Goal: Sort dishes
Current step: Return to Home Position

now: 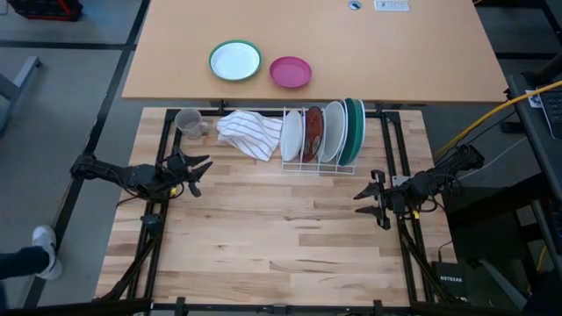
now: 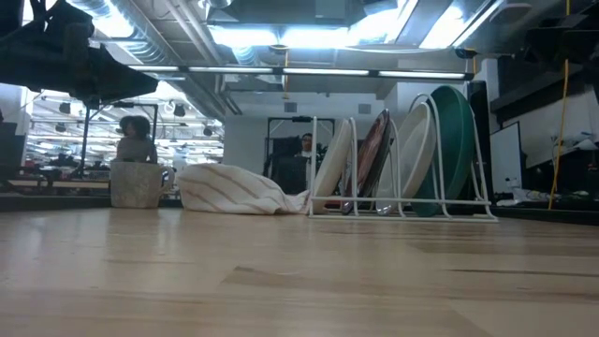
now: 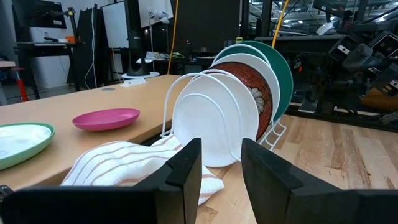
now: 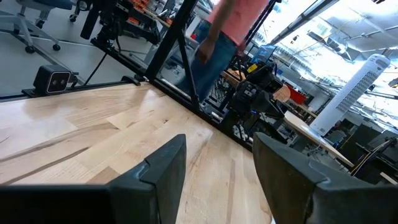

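While plates (image 1: 321,133) stand in the rack (image 1: 316,165), left jaws, right jaws parted, empty, well away.

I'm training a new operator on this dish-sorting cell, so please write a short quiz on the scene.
1. How many round plates stand in the white wire dish rack?
2. True or false: the left gripper and the right gripper are both open.
3. What lies right against the rack? A) grey mug B) white striped cloth C) pink bowl
Key: 1. Four: two plain white plates, one red-brown glossy plate, one dark green plate. 2. True. 3. B.
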